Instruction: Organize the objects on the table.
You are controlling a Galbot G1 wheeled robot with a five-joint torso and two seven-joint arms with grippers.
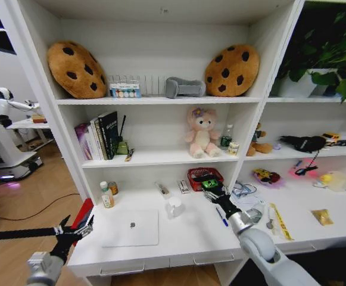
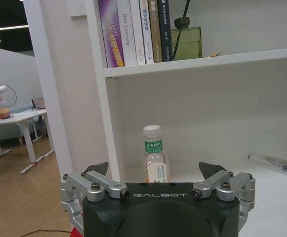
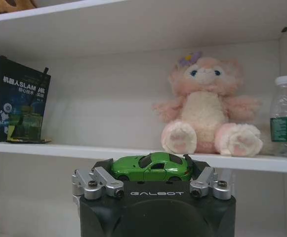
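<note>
- Two black grippers were at work over the long white desk top (image 1: 184,238), which joined a tall white shelf unit (image 1: 155,158).
- Right gripper (image 1: 211,186), reaching from 5 o'clock toward the desk's rear centre, was clamped on a tiny green toy car (image 3: 151,168); in the right wrist view the car sat sideways between the fingers, level with the shelf edge below a pink plush bear (image 3: 205,106).
- Left gripper (image 1: 72,228) hung off the desk's left end at 8 o'clock, fingers (image 2: 95,168) spread wide and holding nothing; its wrist view faced a clear plastic bottle with a white cap and green label (image 2: 154,153) standing at the desk's back-left corner.
- Silver closed laptop (image 1: 131,227) lay flat on the desk at 7 o'clock of the car.
- Blue pen (image 1: 221,216) lay just beneath the right arm.
- Yellow flat strip (image 1: 280,221) and gold snack packet (image 1: 322,217) rested well apart at 4 o'clock, on the desk's right part.
- White mug (image 1: 174,207) stood between laptop and car.
</note>
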